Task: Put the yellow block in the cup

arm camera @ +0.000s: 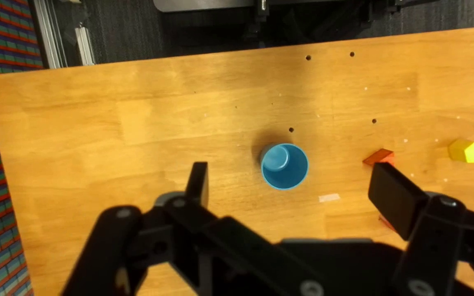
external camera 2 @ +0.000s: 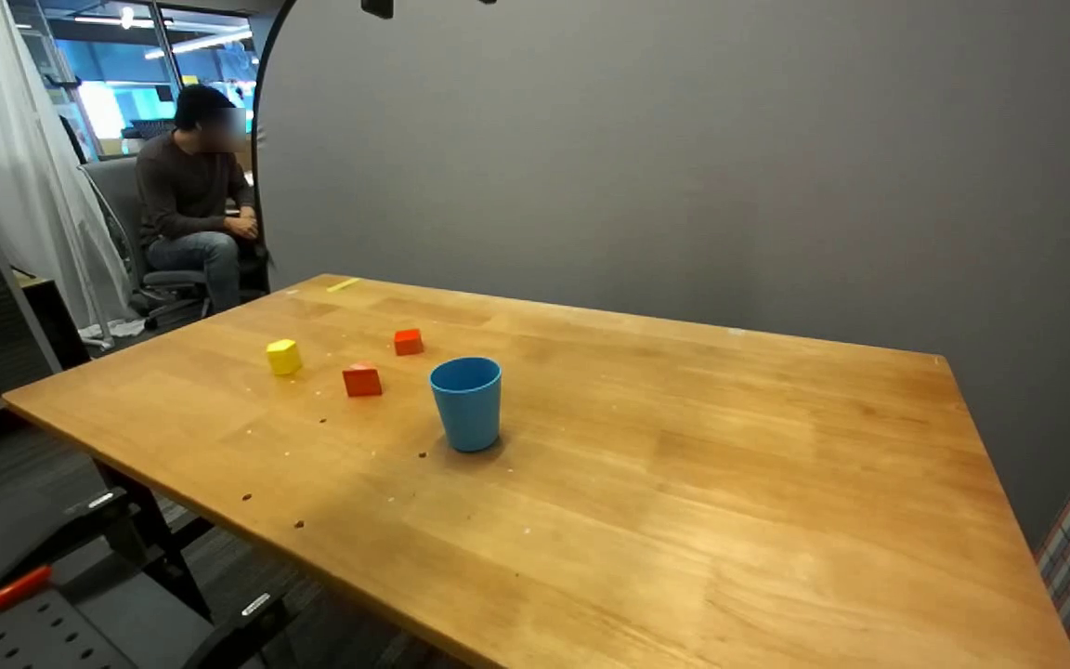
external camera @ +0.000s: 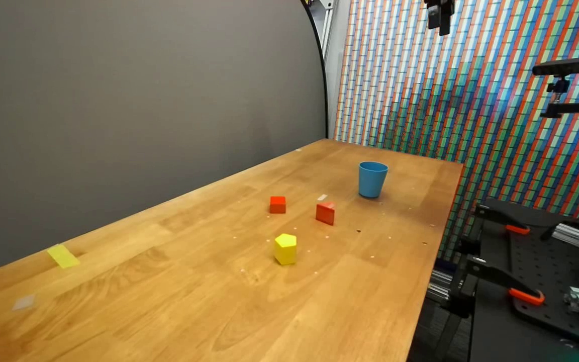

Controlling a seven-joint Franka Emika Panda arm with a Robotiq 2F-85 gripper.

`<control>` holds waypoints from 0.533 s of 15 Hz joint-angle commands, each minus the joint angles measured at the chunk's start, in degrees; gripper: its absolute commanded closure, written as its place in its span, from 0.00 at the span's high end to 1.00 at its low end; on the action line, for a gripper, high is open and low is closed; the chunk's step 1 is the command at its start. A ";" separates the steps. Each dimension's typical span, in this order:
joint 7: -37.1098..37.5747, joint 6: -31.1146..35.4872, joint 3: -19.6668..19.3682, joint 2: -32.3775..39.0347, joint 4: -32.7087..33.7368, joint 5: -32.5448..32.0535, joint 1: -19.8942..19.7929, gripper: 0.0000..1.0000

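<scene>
The yellow block (external camera: 285, 250) stands on the wooden table in both exterior views (external camera 2: 283, 358) and at the right of the wrist view (arm camera: 466, 151). The blue cup (external camera: 372, 180) stands upright on the table. It shows in both exterior views (external camera 2: 468, 405), and in the wrist view (arm camera: 284, 166) its open inside looks empty. My gripper (arm camera: 291, 174) is open with nothing between its fingers, high above the table. In an exterior view the gripper (external camera: 440, 20) is at the top edge, and in both exterior views most of it is out of frame.
Two red blocks (external camera: 278, 205) (external camera: 325, 213) lie between the yellow block and the cup; in the wrist view my right finger partly hides them. A flat yellow tape piece (external camera: 63, 256) lies near the table edge by the grey screen (external camera 2: 684, 167). Clamps (external camera: 503, 284) sit beside the table.
</scene>
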 commanded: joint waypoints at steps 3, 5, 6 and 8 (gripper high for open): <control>1.07 5.55 6.90 12.78 5.14 5.93 4.91 1.00; 1.85 9.07 9.95 17.81 6.22 7.26 6.81 1.00; 1.57 10.32 11.37 20.59 7.01 8.19 7.67 1.00; 1.55 12.06 14.02 26.82 9.74 9.54 9.22 1.00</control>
